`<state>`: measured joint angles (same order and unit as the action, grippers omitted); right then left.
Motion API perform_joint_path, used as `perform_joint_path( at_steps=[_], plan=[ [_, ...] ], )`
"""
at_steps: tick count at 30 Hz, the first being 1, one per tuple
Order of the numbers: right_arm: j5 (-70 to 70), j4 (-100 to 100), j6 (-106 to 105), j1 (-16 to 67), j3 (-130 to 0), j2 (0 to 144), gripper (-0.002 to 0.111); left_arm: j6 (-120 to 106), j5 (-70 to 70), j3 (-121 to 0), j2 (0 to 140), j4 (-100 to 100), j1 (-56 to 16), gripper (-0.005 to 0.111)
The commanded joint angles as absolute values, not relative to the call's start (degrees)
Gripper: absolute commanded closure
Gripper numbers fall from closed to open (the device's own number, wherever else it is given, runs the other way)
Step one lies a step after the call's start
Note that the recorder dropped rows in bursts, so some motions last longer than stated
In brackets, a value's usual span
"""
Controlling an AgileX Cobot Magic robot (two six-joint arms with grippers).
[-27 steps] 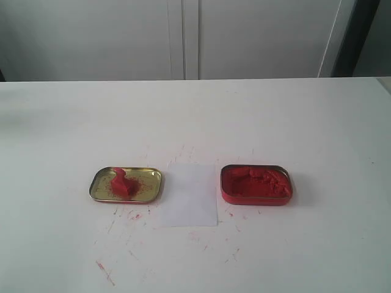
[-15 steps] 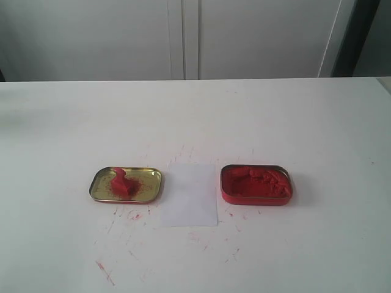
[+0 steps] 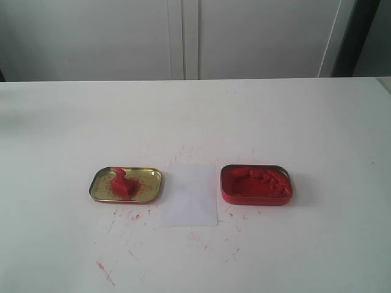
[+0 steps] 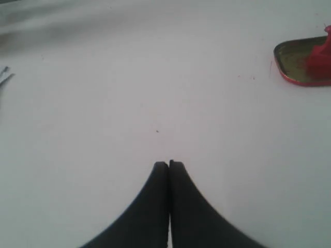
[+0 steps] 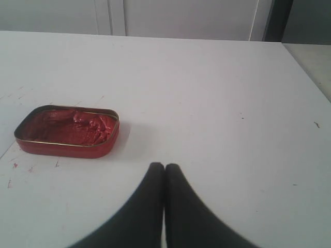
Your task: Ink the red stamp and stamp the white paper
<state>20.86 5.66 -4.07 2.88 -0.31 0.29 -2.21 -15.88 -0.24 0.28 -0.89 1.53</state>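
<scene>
Nothing has moved since the earlier frames: the exterior view looks the same from one to the next, and neither arm has entered it. I read that as the task not yet begun, with the pick-up of the stamp as the first step.

My left claw [image 4: 169, 164] is fully closed, its two black fingers pressed flat together, holding nothing and hanging above the bare white table [image 3: 275, 122]. My right claw [image 5: 164, 166] is closed the same way and also empty.

The small red plastic T-shaped stamp [image 3: 121, 182] stands inside a shallow gold metal tin lid [image 3: 154, 175] smeared with red. From the left claw it lies well ahead of the fingertips and off to one side, right at the edge of that wrist view. The red rectangular metal tin of red ink paste [image 5: 67, 132] sits ahead of the right claw, off to its side and apart from it. The thin white rectangular sheet of paper [image 3: 190, 194] lies flat between lid and tin, with no stamp mark on it.

The left claw would have to open before it can take the stamp.
</scene>
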Motion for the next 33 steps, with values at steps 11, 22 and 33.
perform_joint_path(
  at_steps=[11,22,33],
  plan=[
    [20.0,5.6,-4.2,2.9,0.0,0.0,0.108,-3.8,-2.0,0.0,0.0,-1.0,1.7,0.107],
    [20.0,5.6,-4.2,2.9,0.0,0.0,0.108,-3.9,10.2,0.0,0.0,-1.0,1.7,0.107],
    [20.1,5.6,-4.2,2.9,0.0,0.0,0.108,-6.4,12.6,0.0,0.0,-1.0,1.7,0.107]
  ],
)
